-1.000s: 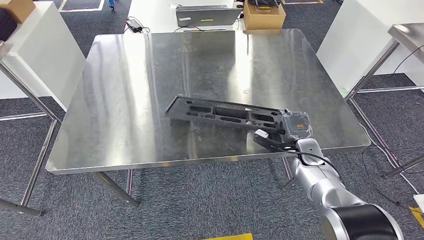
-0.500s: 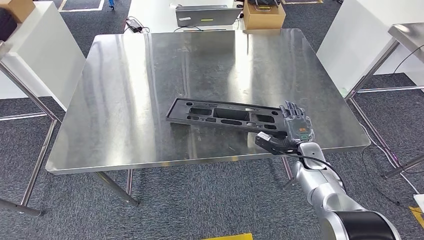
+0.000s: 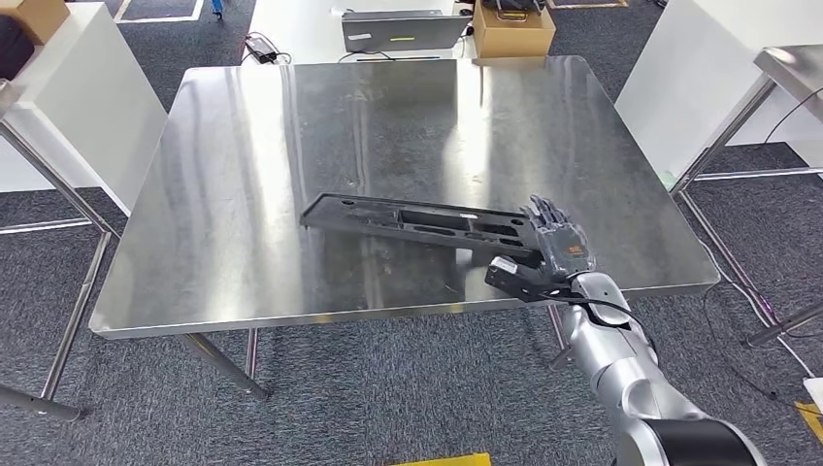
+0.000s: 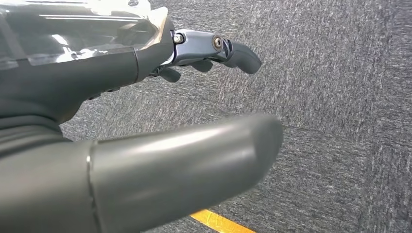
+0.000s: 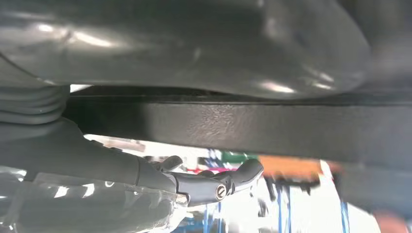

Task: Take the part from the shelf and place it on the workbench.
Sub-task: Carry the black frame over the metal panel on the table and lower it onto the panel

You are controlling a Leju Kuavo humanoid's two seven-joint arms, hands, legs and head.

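Part (image 3: 417, 223): long black moulded frame with cut-outs, at the near-right middle of the steel table (image 3: 243, 175), running left to right. Its right end sat in the right hand (image 3: 558, 254); its left end appeared slightly raised, though whether it touched the surface could not be told. Right hand: at the table's near right edge, fingers (image 3: 548, 216) spread open, the part's end resting against the hand, not gripped; the right wrist view showed the part (image 5: 233, 128) as a dark bar between thumb and fingers. Left hand (image 4: 145, 121): hanging over grey carpet, fingers (image 4: 233, 51) loosely apart, holding nothing. Step judged: placing, near its end; part already over the table. Next move, as judged: lower the part until it lies flat, then draw the hand back toward the near edge without dragging the part.
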